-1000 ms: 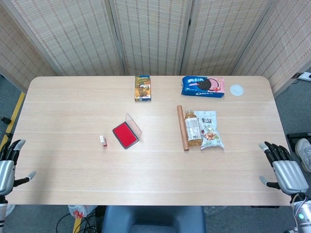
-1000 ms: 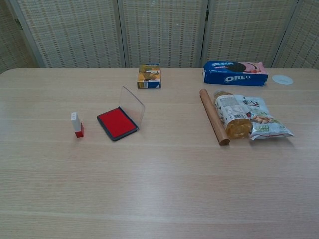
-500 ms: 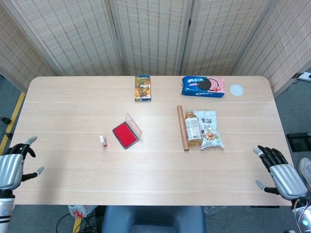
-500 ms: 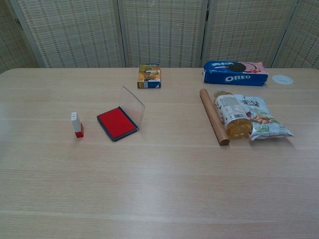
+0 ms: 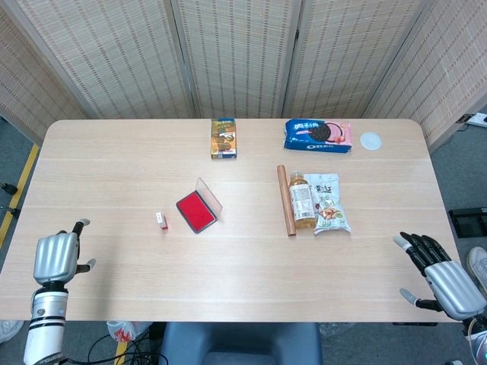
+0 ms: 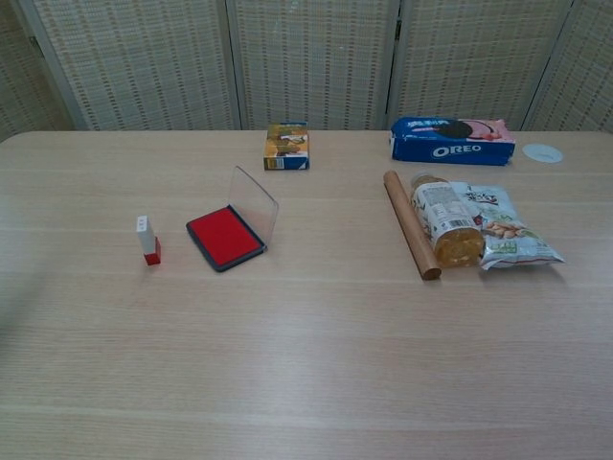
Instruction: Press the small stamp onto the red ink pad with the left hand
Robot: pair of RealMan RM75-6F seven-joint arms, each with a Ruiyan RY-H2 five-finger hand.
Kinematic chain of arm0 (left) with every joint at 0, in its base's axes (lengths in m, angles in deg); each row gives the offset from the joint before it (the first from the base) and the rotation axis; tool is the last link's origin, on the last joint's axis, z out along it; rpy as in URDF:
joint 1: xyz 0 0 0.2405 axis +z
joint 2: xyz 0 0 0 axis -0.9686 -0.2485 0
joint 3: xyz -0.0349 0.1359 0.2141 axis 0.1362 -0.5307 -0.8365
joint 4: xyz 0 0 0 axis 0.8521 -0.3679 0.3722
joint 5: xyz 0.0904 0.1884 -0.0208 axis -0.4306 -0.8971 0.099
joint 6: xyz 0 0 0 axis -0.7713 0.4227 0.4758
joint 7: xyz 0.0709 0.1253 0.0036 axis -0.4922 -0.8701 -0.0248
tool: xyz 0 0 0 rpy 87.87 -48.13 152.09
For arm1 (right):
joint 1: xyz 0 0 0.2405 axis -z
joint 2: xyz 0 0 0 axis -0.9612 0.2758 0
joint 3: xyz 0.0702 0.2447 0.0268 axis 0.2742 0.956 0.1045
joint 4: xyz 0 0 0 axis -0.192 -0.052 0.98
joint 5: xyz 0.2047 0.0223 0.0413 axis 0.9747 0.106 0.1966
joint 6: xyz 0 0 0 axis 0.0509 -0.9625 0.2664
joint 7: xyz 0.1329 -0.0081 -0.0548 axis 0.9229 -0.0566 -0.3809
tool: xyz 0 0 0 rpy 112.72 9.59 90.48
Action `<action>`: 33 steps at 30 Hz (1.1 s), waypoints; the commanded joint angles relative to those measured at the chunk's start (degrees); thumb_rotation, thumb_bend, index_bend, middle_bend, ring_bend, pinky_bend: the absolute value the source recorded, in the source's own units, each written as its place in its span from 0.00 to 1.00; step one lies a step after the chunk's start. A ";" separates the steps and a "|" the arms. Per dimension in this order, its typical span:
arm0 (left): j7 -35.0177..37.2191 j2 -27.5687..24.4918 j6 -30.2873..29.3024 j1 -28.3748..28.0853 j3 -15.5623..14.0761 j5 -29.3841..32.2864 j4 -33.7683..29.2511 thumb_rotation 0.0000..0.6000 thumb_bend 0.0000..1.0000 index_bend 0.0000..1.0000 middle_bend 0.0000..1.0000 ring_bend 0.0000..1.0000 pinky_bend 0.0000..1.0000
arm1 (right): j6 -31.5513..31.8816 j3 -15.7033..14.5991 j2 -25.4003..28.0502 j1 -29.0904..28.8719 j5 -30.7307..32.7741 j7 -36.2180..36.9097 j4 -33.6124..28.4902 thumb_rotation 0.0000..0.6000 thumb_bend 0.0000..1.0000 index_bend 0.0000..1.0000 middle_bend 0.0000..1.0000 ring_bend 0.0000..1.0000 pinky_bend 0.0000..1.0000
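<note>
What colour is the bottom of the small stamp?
Red, under a white top; the stamp shows best in the chest view.
</note>
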 commanded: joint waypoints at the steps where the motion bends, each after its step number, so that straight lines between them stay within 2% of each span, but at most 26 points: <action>1: -11.17 7.06 -2.10 -5.93 3.24 9.15 1.61 1.00 0.17 0.27 0.80 0.55 0.65 | 1.79 -0.41 0.32 0.35 -1.17 2.16 1.29 1.00 0.24 0.00 0.00 0.00 0.00; 4: -14.18 10.28 -2.26 -8.76 5.34 14.05 3.92 1.00 0.17 0.27 0.81 0.55 0.65 | 2.90 -1.00 0.42 0.49 -2.52 3.60 2.24 1.00 0.24 0.00 0.00 0.00 0.00; 7: -13.71 12.18 -0.65 -11.00 7.08 16.78 6.81 1.00 0.17 0.28 0.81 0.55 0.65 | 4.12 -1.40 0.50 0.73 -3.52 4.55 2.95 1.00 0.24 0.00 0.00 0.00 0.00; 15: -15.14 15.36 2.12 -15.77 7.47 20.97 13.79 1.00 0.17 0.30 0.81 0.55 0.65 | 5.63 -1.34 0.45 1.06 -3.33 5.69 3.74 1.00 0.24 0.00 0.00 0.00 0.00; 22: -15.30 17.12 1.41 -18.01 9.74 26.47 16.58 1.00 0.17 0.32 0.82 0.55 0.65 | 5.96 -1.45 0.56 0.92 -3.27 6.98 4.51 1.00 0.24 0.00 0.00 0.00 0.00; 33: -15.97 20.64 4.78 -22.79 11.02 32.64 22.91 1.00 0.17 0.33 0.82 0.55 0.65 | 7.43 -1.59 0.61 1.12 -3.59 8.53 5.47 1.00 0.24 0.00 0.00 0.00 0.00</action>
